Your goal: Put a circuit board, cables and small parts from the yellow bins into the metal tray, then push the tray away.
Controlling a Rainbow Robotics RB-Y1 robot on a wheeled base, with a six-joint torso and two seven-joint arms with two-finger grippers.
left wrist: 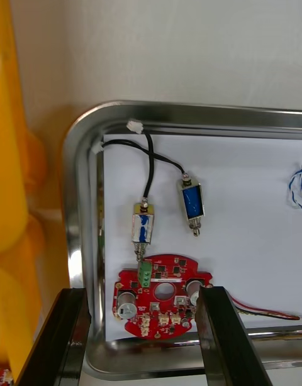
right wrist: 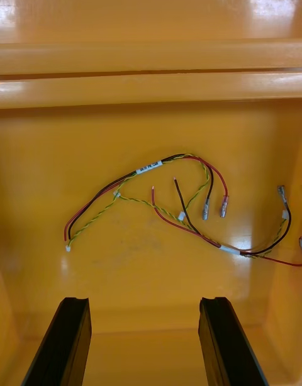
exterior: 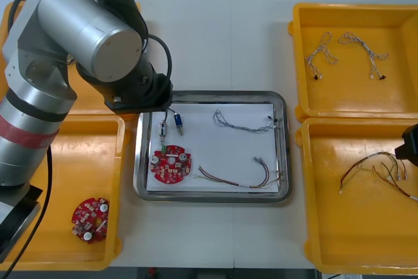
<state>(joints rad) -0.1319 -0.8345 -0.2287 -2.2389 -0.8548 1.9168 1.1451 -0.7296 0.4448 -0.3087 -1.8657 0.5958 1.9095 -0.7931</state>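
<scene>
Metal tray (exterior: pixel 228 95), white inside, at the middle of the table (exterior: pixel 215 37) between the yellow bins (exterior: pixel 353 8), shown loaded. Within it lie a round red circuit board (exterior: pixel 171 164) near the left rim and two small metal parts (left wrist: pixel 143 227) just beyond the board. Each part trails a black lead (left wrist: pixel 148 166) to the tray's far left corner, and one part's tip meets the board's edge. A twisted blue and white cable (exterior: pixel 243 122) lies along the far side and a red and yellow cable (exterior: pixel 238 178) along the near side. The left gripper (left wrist: pixel 141 298) hangs over the tray's left end, fingers spread and holding nothing, the board below them. The right gripper (right wrist: pixel 143 303) hangs over the near right bin (exterior: pixel 353 240), likewise spread and empty, above spare cables (right wrist: pixel 157 204). A second board (exterior: pixel 90 219) lies in the near left bin (exterior: pixel 78 155). Loading appears complete; the push away is judged not yet done
</scene>
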